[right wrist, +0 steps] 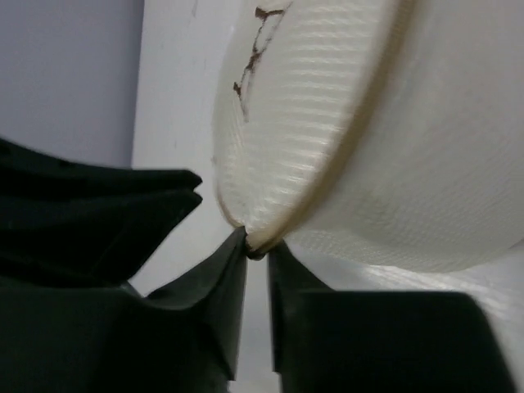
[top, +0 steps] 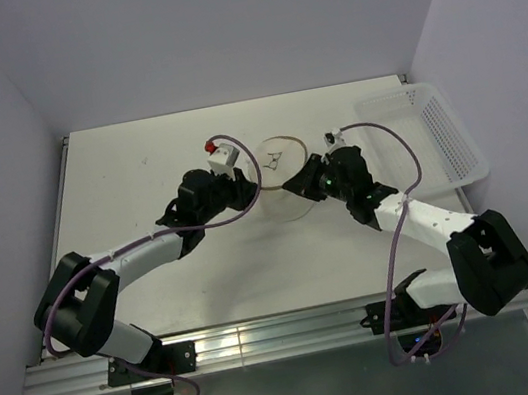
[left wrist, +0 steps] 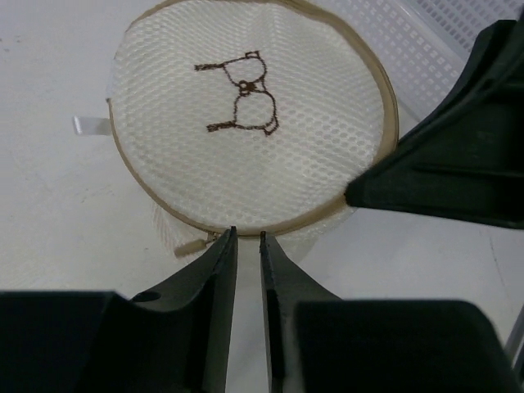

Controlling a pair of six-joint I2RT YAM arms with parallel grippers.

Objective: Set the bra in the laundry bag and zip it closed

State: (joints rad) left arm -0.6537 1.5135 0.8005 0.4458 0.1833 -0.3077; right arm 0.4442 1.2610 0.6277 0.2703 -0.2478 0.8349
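Observation:
The laundry bag (top: 280, 183) stands on the table between my two grippers, its tan-rimmed round face with the black bra symbol turned up. The left wrist view shows this face (left wrist: 246, 155) and a pale zipper pull (left wrist: 192, 244) at its near rim. My left gripper (left wrist: 247, 236) has its tips at that rim, just right of the pull, with a narrow empty gap between them. My right gripper (right wrist: 257, 246) is shut on the tan rim of the bag (right wrist: 368, 147) and tilts it. The bra is not visible in any view.
A white perforated plastic basket (top: 426, 135) stands at the table's right, close behind the right arm, and also shows in the left wrist view (left wrist: 426, 41). The two grippers (top: 251, 192) (top: 294, 184) face each other closely across the bag.

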